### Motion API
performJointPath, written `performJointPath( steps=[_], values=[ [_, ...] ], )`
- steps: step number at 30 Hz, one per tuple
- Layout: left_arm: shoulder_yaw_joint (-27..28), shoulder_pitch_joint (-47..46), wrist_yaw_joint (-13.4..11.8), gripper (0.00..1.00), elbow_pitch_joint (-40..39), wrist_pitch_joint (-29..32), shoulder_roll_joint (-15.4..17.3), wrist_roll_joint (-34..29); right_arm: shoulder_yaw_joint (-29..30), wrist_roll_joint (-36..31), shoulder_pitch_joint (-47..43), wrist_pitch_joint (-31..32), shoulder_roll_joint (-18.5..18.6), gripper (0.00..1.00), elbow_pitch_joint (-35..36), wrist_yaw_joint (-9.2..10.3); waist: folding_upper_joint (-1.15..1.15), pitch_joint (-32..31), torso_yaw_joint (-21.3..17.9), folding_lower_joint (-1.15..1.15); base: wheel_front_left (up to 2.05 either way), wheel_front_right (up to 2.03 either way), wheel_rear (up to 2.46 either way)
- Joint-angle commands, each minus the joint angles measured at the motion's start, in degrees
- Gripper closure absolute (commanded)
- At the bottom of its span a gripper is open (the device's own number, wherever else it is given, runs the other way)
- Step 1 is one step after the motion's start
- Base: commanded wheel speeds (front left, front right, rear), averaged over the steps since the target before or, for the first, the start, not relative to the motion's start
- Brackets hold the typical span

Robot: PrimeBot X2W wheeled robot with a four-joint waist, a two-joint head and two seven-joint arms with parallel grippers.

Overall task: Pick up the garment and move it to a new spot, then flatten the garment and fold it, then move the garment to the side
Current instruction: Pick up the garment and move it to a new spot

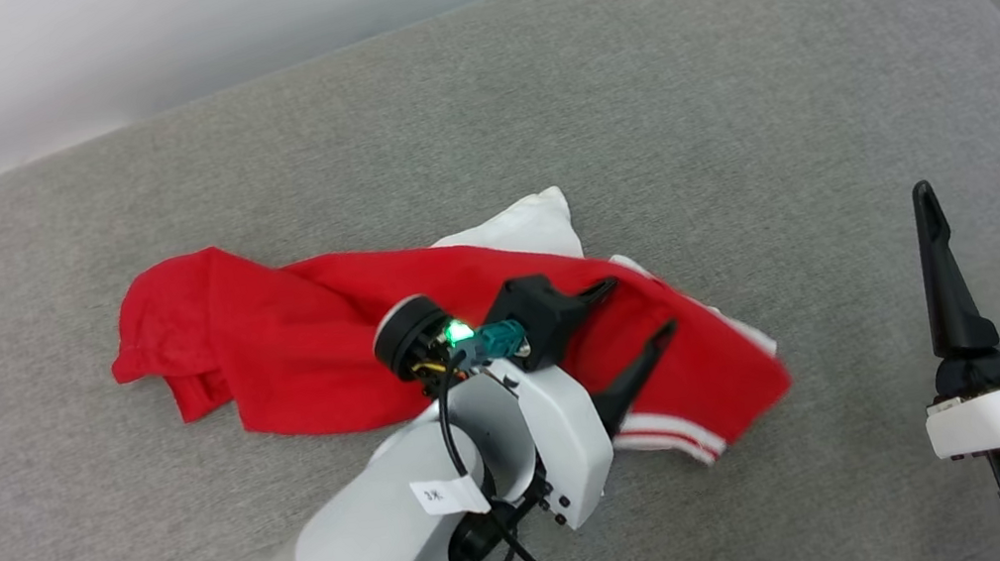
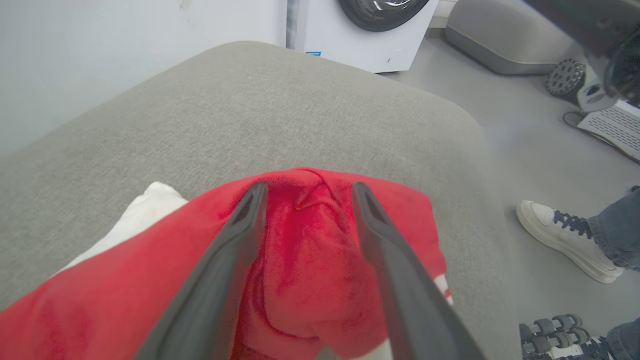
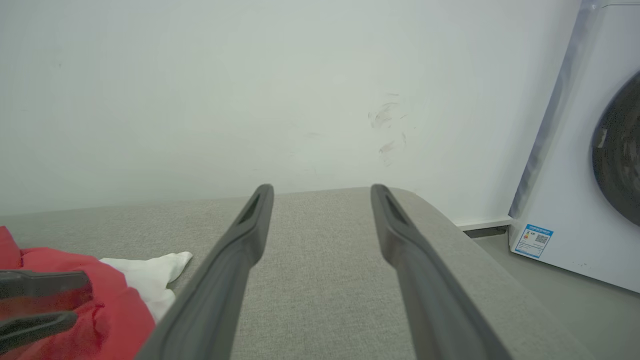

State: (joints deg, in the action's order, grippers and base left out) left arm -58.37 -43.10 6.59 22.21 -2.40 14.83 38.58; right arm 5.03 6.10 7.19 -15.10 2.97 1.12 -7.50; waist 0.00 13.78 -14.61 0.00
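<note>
The grey cushion (image 1: 730,83) carried the garment (image 1: 291,354), crumpled, long axis running left to lower right. Your left end effector (image 1: 642,306) hung over its right end, fingers wide, empty. Your right end effector (image 1: 967,181) stood well apart, likewise wide.

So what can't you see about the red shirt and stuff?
Head view: the left arm covers the middle of the garment, whose bunched folds hide its front.
Left wrist view: whether the open left gripper touches the cloth is unclear.
Left wrist view: the right edge cuts off the person, leaving a shoe and trouser leg.
</note>
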Motion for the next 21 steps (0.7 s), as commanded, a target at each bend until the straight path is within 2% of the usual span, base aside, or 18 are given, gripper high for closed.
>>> performJointPath(
  steps=[1,7,12,16,21],
  values=[
    [0.0,0.7,0.2,0.00,1.3,-1.4,-0.7,0.0,0.1,0.2,0.5,-0.1,-0.2,0.00,0.1,0.02,0.00,0.0,0.6,0.00,0.00,0.00,0.00],
    [2.5,1.1,-0.5,0.00,5.2,-8.6,-0.9,0.7,0.4,-0.8,-0.3,-0.1,-0.2,0.00,-0.2,0.02,0.00,-2.1,4.2,0.00,0.00,0.00,0.00],
    [8.4,2.1,-4.0,0.00,4.4,-12.3,2.2,0.3,0.6,-2.0,-1.5,-0.1,-0.1,0.00,-0.6,0.02,0.00,-5.0,8.2,0.00,0.00,0.00,0.00],
    [15.2,4.8,-7.3,0.00,0.1,-12.9,5.2,-1.2,0.5,-2.9,-2.6,-0.1,-0.2,0.00,-0.6,0.02,0.00,-7.1,11.4,0.00,0.00,0.00,0.00],
    [25.5,13.3,-10.2,0.00,-8.9,-12.8,7.9,-5.1,0.4,-3.7,-3.6,-0.1,-0.1,0.00,-0.9,0.02,0.00,-9.2,14.2,0.00,0.00,0.00,0.00]
  ],
)
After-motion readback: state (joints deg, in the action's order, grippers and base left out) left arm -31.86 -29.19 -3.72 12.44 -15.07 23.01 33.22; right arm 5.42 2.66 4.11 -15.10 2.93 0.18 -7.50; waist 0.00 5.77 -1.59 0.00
